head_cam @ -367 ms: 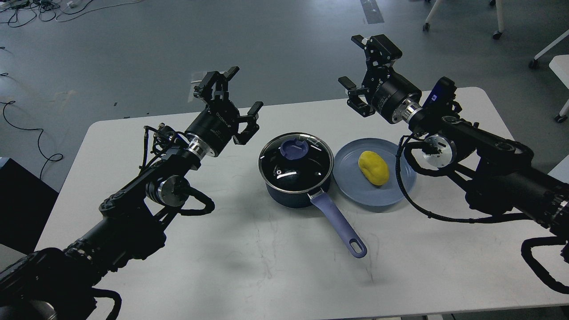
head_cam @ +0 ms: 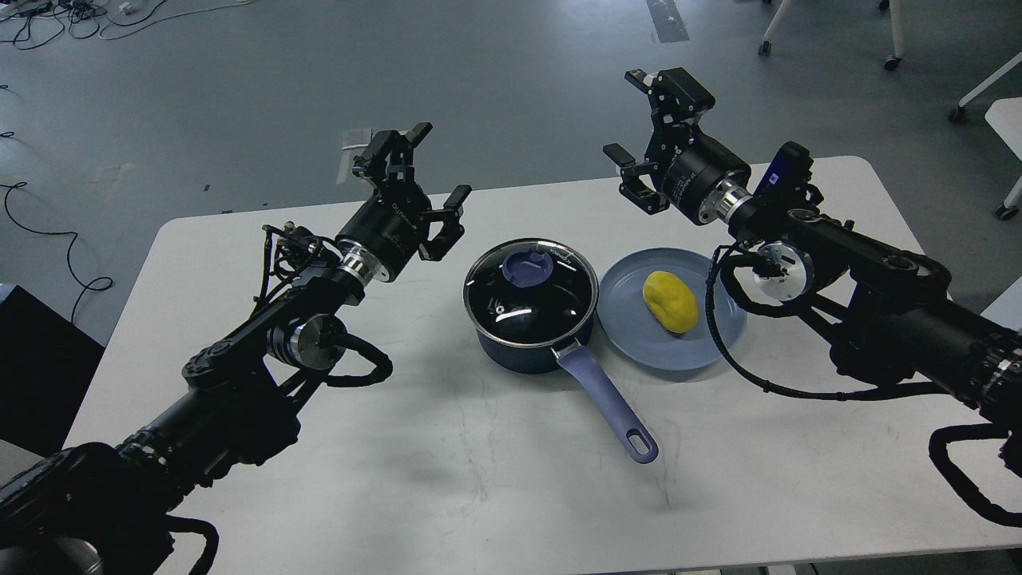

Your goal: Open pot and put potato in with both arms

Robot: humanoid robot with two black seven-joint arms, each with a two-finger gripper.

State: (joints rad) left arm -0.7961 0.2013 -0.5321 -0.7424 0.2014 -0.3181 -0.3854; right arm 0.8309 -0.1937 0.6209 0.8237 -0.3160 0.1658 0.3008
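A dark blue pot (head_cam: 527, 347) stands at the middle of the white table (head_cam: 399, 479). Its glass lid (head_cam: 530, 287) with a purple knob (head_cam: 530, 268) is on it, and its purple handle (head_cam: 608, 403) points toward the front right. A yellow potato (head_cam: 670, 300) lies on a blue plate (head_cam: 631, 331) just right of the pot. My left gripper (head_cam: 427, 164) is open and empty, raised to the upper left of the pot. My right gripper (head_cam: 631, 120) is open and empty, raised behind the plate.
The table's far edge runs just behind both grippers. Grey floor lies beyond, with cables (head_cam: 48, 16) at the far left and chair legs (head_cam: 894, 40) at the far right. A dark box (head_cam: 32, 359) stands left of the table.
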